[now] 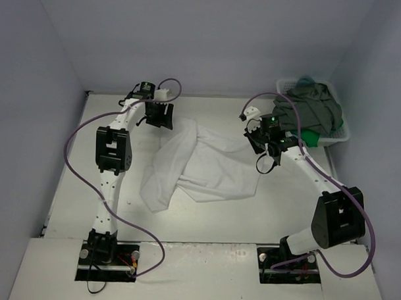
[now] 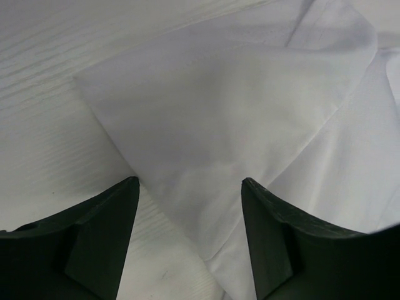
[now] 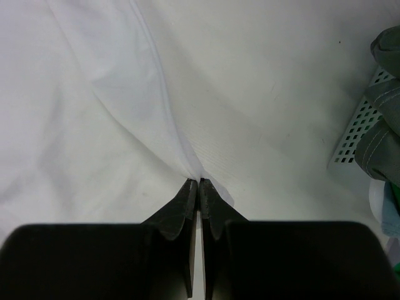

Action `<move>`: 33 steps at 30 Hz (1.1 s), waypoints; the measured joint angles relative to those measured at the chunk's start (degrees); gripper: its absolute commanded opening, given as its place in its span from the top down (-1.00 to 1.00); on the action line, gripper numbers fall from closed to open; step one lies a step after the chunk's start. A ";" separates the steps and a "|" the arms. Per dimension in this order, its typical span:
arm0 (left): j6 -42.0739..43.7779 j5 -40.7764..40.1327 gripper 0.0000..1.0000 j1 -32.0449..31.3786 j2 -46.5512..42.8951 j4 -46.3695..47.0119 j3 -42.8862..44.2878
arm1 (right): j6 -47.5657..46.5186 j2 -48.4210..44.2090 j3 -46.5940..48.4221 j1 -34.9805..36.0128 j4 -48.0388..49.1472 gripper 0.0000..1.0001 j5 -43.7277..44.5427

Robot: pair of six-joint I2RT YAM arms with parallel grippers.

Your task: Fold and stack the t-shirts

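A white t-shirt (image 1: 200, 164) lies rumpled and spread across the middle of the table. My left gripper (image 1: 160, 121) hovers over its far left corner, open. In the left wrist view the white t-shirt (image 2: 237, 112) has a pointed corner lying between the two spread fingers of my left gripper (image 2: 190, 182), and neither finger touches it. My right gripper (image 1: 258, 143) is at the shirt's right edge. In the right wrist view my right gripper (image 3: 197, 182) is shut on a pinched fold of the white t-shirt (image 3: 94, 125). A dark grey t-shirt (image 1: 312, 109) is heaped in the basket.
The white lattice basket (image 1: 345, 134) stands at the far right corner, holding the grey shirt plus green cloth (image 1: 311, 137) and teal cloth (image 1: 306, 80). In the right wrist view the basket wall (image 3: 355, 134) is close on the right. Purple cables loop beside both arms.
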 measured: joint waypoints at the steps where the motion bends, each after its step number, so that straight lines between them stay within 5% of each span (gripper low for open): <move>1: 0.00 0.02 -0.12 -0.22 0.02 0.15 -0.11 | 0.02 0.00 0.00 0.00 0.00 1.00 -0.02; 10: -0.02 -0.04 0.15 -4.17 0.02 0.59 -0.46 | 0.07 -0.37 0.00 0.00 -0.04 1.00 -0.68; 18: -0.44 -0.57 1.00 -5.86 0.50 0.00 -0.42 | 0.09 -1.68 0.00 0.00 -0.11 1.00 -1.27; 33: 0.13 -8.37 1.00 -2.93 -6.16 0.61 -9.05 | 0.04 -5.25 -2.64 0.00 -1.60 1.00 -1.33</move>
